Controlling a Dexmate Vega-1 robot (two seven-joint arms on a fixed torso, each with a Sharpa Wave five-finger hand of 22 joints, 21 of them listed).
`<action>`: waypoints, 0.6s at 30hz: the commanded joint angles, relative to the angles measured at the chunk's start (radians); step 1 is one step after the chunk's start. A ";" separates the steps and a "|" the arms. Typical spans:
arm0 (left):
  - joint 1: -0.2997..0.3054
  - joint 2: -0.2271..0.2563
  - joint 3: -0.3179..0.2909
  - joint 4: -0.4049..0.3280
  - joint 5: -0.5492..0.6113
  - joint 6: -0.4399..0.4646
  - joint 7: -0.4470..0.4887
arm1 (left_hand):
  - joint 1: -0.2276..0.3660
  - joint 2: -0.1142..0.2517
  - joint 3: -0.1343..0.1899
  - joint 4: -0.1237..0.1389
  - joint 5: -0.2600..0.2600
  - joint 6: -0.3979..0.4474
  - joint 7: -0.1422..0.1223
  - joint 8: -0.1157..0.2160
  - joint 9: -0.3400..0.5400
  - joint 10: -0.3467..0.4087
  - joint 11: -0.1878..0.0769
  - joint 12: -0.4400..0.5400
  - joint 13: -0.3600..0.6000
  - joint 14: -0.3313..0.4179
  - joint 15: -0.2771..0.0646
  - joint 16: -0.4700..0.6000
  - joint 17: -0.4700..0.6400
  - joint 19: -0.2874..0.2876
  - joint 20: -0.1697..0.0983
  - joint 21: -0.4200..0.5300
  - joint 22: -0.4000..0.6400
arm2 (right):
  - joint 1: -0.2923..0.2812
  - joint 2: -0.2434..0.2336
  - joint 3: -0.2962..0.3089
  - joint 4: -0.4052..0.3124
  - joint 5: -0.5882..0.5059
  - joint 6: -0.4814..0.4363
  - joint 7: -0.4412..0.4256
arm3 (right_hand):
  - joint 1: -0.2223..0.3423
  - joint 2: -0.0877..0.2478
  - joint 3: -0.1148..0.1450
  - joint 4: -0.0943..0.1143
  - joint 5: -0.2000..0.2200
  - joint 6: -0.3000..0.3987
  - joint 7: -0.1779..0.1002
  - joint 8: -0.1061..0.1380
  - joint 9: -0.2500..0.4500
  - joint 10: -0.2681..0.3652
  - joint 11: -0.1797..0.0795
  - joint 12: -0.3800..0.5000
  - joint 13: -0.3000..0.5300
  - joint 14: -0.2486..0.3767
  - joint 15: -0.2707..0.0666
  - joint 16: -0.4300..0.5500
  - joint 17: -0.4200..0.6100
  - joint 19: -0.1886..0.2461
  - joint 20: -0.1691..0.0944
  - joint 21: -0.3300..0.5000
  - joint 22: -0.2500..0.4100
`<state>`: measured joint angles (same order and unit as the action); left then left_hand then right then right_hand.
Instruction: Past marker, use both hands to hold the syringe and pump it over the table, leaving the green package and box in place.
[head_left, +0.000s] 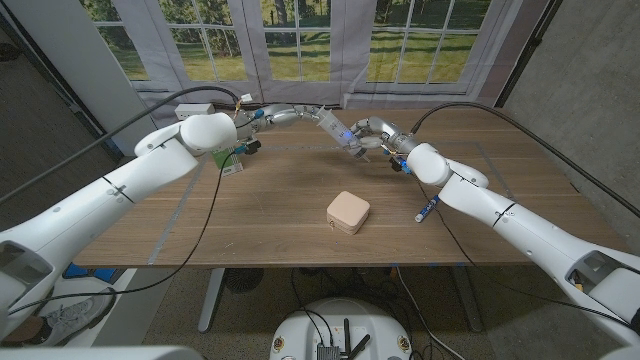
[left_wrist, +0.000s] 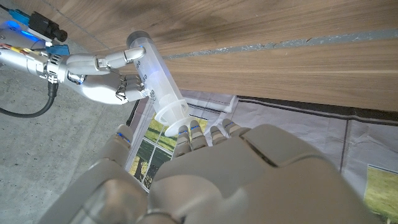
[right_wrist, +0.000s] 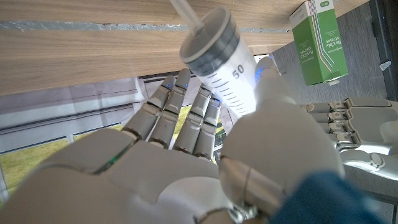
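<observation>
Nearest, a small beige box (head_left: 347, 212) sits closed near the counter's (head_left: 270, 200) front edge, contents unseen, with a marker (head_left: 427, 208) toward the right edge. Beyond, the green package (head_left: 228, 158) stands by the left edge. Farthest, the syringe (head_left: 333, 128) is raised over the far edge: the right hand (head_left: 368, 137) grips the barrel, the left hand (head_left: 283, 113) is open at the plunger end.

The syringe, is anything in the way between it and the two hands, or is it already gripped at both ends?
Nothing visible stands between them. The right hand holds the syringe by its barrel, and the left hand's fingers are at its flange end. It is up over the table, clear of the box, green package and marker.
</observation>
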<state>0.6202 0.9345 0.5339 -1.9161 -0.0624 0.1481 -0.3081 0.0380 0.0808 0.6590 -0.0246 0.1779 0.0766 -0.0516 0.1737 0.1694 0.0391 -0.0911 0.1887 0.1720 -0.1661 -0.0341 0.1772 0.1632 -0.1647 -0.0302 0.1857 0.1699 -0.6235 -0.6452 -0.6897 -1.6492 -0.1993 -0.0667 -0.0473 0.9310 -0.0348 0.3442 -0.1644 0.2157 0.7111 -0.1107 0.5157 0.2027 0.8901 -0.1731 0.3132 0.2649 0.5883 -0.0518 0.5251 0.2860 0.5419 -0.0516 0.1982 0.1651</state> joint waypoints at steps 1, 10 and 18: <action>0.014 0.007 -0.007 -0.004 -0.003 -0.016 0.003 | -0.006 0.074 0.003 0.004 0.004 0.007 -0.003 0.007 0.002 0.002 0.001 0.002 0.000 0.004 -0.044 -0.002 0.003 -0.027 -0.037 0.009 0.003 | -0.010 0.001 0.003 -0.021 -0.005 -0.017 -0.007 | 0.142 0.152 -0.001 -0.001 0.006 0.113 -0.105 0.003 0.003 0.040 -0.034 -0.002 0.003 0.009 -0.175 -0.002 0.003 0.005 -0.050 -0.005 0.003; 0.036 0.026 -0.030 -0.019 -0.006 -0.010 0.024 | -0.004 0.074 0.004 0.002 0.004 0.011 -0.006 0.008 0.002 0.001 0.000 0.001 0.000 0.010 -0.043 -0.001 0.002 -0.022 -0.036 0.010 0.003 | -0.017 0.001 0.004 -0.026 -0.003 -0.029 -0.011 | 0.142 0.152 -0.002 0.000 0.006 0.112 -0.105 0.001 0.003 0.039 -0.034 -0.005 0.004 0.008 -0.173 -0.005 0.003 0.004 -0.050 -0.005 0.003; 0.044 0.036 -0.041 -0.027 -0.007 -0.006 0.033 | -0.001 0.075 0.006 0.000 0.003 0.012 -0.010 0.008 0.002 -0.002 -0.003 0.000 0.000 0.016 -0.044 0.000 0.001 -0.016 -0.033 0.012 0.003 | -0.013 0.002 0.003 -0.017 0.004 -0.033 -0.007 | 0.140 0.151 -0.004 0.000 0.006 0.105 -0.105 -0.004 0.003 0.035 -0.033 -0.008 0.004 0.006 -0.171 -0.008 0.003 0.005 -0.049 -0.005 0.003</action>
<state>0.6499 0.9558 0.5109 -1.9317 -0.0675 0.1382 -0.2928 0.0380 0.0808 0.6601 -0.0235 0.1779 0.0767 -0.0521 0.1758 0.1703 0.0390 -0.0911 0.1887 0.1718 -0.1569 -0.0359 0.1772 0.1633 -0.1647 -0.0302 0.1937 0.1699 -0.6360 -0.6443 -0.6869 -1.6726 -0.2027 -0.0940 -0.0551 0.9310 -0.0348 0.3417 -0.1671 0.2155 0.7111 -0.1107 0.5102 0.2018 0.8900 -0.1732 0.3077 0.2673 0.5882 -0.0518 0.5213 0.2859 0.5418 -0.0516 0.1982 0.1651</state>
